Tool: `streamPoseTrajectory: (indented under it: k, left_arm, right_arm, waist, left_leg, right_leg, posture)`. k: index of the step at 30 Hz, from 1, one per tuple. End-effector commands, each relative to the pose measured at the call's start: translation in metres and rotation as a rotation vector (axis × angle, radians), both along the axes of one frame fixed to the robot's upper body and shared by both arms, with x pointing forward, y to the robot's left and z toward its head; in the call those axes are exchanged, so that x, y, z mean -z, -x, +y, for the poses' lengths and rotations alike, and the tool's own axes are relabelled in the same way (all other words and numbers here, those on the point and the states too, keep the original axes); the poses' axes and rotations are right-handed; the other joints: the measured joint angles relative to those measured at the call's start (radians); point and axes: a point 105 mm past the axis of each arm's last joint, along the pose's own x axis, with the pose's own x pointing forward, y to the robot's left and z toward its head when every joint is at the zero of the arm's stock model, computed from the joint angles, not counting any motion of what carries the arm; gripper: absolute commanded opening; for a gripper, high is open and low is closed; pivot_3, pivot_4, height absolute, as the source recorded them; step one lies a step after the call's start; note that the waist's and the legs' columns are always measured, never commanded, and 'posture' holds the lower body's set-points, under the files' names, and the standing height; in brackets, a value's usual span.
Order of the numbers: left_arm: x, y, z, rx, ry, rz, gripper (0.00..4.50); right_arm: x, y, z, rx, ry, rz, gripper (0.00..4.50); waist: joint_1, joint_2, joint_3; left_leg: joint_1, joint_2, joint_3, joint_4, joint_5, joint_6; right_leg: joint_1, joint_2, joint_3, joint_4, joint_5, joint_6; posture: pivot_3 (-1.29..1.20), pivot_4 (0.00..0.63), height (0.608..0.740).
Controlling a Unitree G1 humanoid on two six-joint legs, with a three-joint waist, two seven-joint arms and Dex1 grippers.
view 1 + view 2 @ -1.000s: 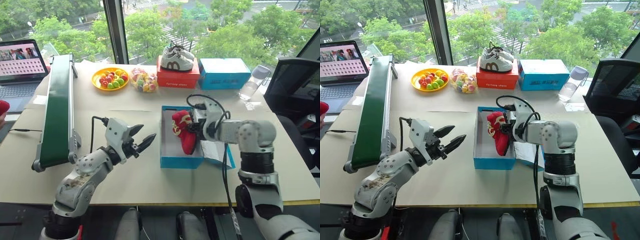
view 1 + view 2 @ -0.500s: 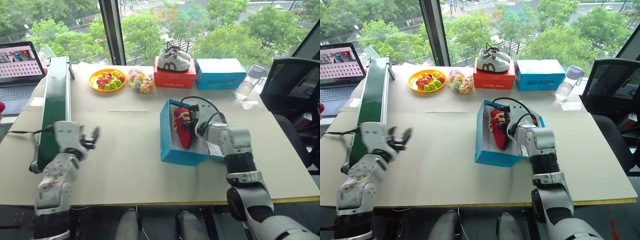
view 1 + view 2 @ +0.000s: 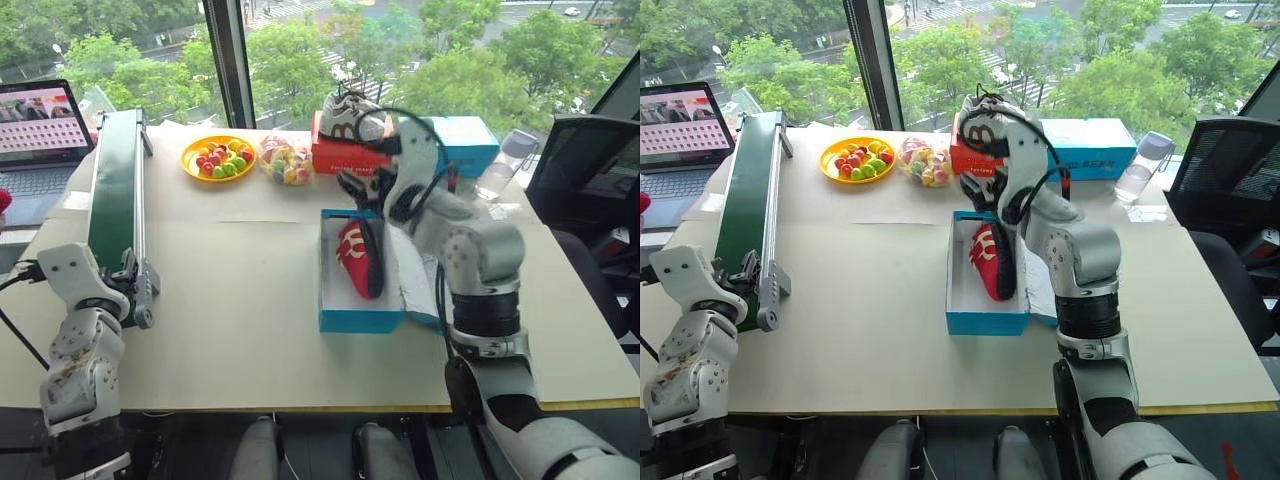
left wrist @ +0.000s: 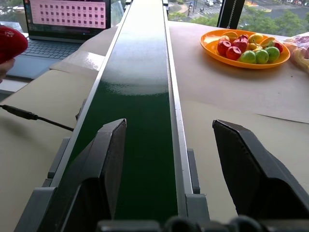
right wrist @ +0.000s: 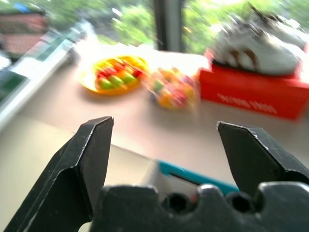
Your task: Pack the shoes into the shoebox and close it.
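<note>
A red shoe (image 3: 358,258) with a dark sole lies on its side in the blue shoebox (image 3: 361,320), mid-table. The box's white paper lining hangs out to its right. My right gripper (image 3: 362,186) hangs open and empty above the box's far end; in the right wrist view its fingers (image 5: 82,159) stand wide apart over the box's rim (image 5: 193,173). My left gripper (image 4: 166,140) is open at the near end of the green conveyor belt (image 4: 140,111), with nothing between its fingers (image 4: 106,159).
At the back stand a yellow fruit plate (image 3: 220,157), a candy bag (image 3: 285,160), a red box (image 3: 345,155) with white sneakers (image 3: 985,115), another blue box (image 3: 465,145) and a water bottle (image 3: 497,172). A laptop (image 3: 40,130) and a red object (image 4: 9,42) are far left. A chair (image 3: 590,170) stands right.
My right gripper opened, let go of the red shoe and rose above the box; the shoe now lies inside. My left arm swung left to the conveyor's near end.
</note>
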Motion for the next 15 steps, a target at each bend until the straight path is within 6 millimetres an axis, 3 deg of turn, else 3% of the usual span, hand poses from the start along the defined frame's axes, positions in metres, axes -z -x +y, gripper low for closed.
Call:
streamPoseTrajectory:
  k: [1, 4, 7, 11, 12, 15]
  left_arm:
    - [-0.009, -0.001, 0.001, 0.004, -0.040, -0.007, 3.05]
    - [-0.008, -0.002, 0.000, 0.005, -0.033, 0.002, 3.05]
    - [-0.006, -0.003, 0.001, 0.002, -0.031, 0.017, 3.05]
    - [-0.003, -0.002, 0.004, -0.012, -0.023, 0.041, 3.05]
    - [-0.002, -0.002, 0.005, -0.012, -0.014, 0.042, 3.54]
    - [0.000, -0.001, 0.007, -0.012, -0.009, 0.060, 4.41]
  right_arm:
    - [0.012, 0.075, 0.028, -0.502, 0.072, -0.120, 4.09]
    - [0.041, 0.094, 0.026, -0.655, 0.112, -0.080, 4.09]
    - [0.084, 0.089, 0.026, -0.663, 0.245, -0.030, 4.09]
    - [0.105, 0.081, 0.029, -0.626, 0.275, -0.016, 4.09]
    - [0.107, 0.077, 0.031, -0.604, 0.265, -0.010, 4.50]
    - [0.110, 0.070, 0.034, -0.559, 0.259, -0.020, 4.50]
  waist:
    - [0.003, -0.002, -0.001]
    - [0.003, -0.003, -0.002]
    - [0.001, -0.003, -0.002]
    - [-0.002, -0.003, -0.002]
    - [-0.002, -0.003, -0.002]
    - [0.000, -0.003, -0.002]
  left_leg:
    - [0.000, 0.000, 0.000, 0.000, 0.000, 0.000]
    - [0.000, 0.000, -0.001, 0.001, 0.000, 0.000]
    - [0.001, 0.000, 0.000, 0.003, -0.004, -0.007]
    - [0.005, 0.001, 0.000, 0.002, -0.004, -0.009]
    - [0.005, 0.001, 0.000, 0.002, -0.004, -0.009]
    - [0.005, 0.002, 0.000, 0.002, -0.001, -0.012]
  right_leg:
    - [0.001, 0.000, -0.001, 0.000, 0.000, 0.000]
    - [0.002, -0.001, -0.002, 0.000, 0.000, 0.000]
    - [0.001, -0.002, -0.002, 0.000, 0.001, -0.001]
    - [0.002, -0.001, -0.002, 0.000, 0.003, -0.004]
    - [0.002, 0.000, -0.002, 0.001, 0.003, -0.004]
    - [0.001, 0.001, -0.002, 0.001, 0.003, -0.004]
  posture:
    - [0.00, 0.150, 0.739]
    - [0.00, 0.150, 0.739]
    - [0.00, 0.150, 0.739]
    - [0.00, 0.150, 0.739]
    - [0.00, 0.150, 0.739]
    - [0.00, 0.150, 0.739]
